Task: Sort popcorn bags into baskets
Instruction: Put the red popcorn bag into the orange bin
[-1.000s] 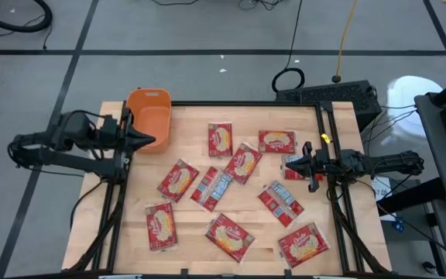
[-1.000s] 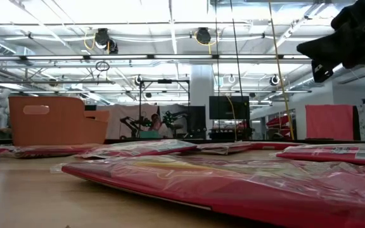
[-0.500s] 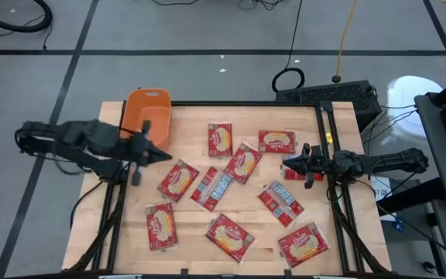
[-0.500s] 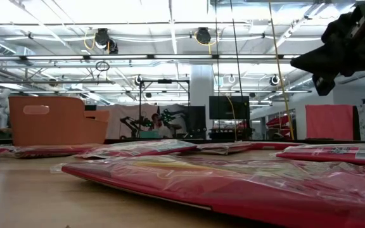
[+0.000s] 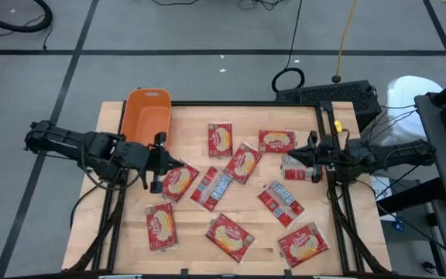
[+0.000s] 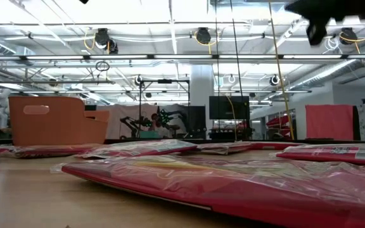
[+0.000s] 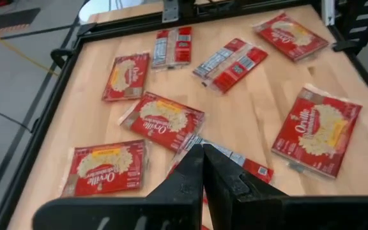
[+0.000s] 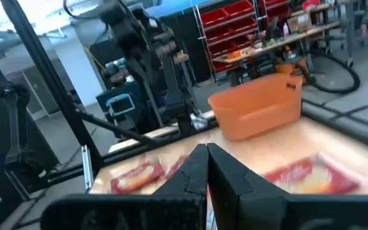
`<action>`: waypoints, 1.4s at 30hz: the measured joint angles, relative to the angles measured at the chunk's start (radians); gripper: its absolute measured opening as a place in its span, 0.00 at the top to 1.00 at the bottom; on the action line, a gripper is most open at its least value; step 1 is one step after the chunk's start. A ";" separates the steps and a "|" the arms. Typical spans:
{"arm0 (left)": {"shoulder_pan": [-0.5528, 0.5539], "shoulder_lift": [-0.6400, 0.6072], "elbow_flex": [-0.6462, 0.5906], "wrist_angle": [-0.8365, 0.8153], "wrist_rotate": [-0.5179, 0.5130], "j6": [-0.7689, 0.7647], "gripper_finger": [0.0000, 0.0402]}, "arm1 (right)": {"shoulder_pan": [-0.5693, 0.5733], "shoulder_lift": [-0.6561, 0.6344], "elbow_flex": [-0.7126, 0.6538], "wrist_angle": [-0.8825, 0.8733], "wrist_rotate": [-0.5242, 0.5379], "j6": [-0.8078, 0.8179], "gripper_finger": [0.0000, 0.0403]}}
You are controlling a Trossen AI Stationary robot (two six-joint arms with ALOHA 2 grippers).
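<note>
High view shows 10 popcorn bags (image 5: 230, 236) scattered flat on the counter (image 5: 192, 226); low view hides most. Orange basket (image 5: 148, 115) at the far-left corner, empty. Left end effector (image 5: 178, 164) closed, over a bag; right end effector (image 5: 291, 156) closed, holding nothing.

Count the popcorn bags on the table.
10 popcorn bags: far row; right edge; middle; near row. None are inside the orange basket.

A wooden desk (image 5: 134, 232) carries scattered popcorn bags (image 5: 228, 236) and an orange basket (image 5: 148, 115) at its far-left corner.
</note>
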 joint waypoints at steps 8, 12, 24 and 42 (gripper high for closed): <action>-0.026 -0.001 0.000 0.000 -0.030 -0.033 0.98 | 0.000 0.275 0.407 -0.291 0.002 -0.108 1.00; -0.042 0.000 0.000 -0.014 -0.029 -0.085 0.98 | 0.000 0.396 0.517 -0.395 0.028 -0.102 1.00; -0.068 -0.001 -0.197 -0.110 0.068 -0.487 0.91 | 0.000 0.639 0.411 -0.325 0.021 -0.100 1.00; -0.231 0.087 -0.458 -0.111 0.056 -0.798 0.47 | 0.000 0.716 0.147 0.090 0.017 -0.166 1.00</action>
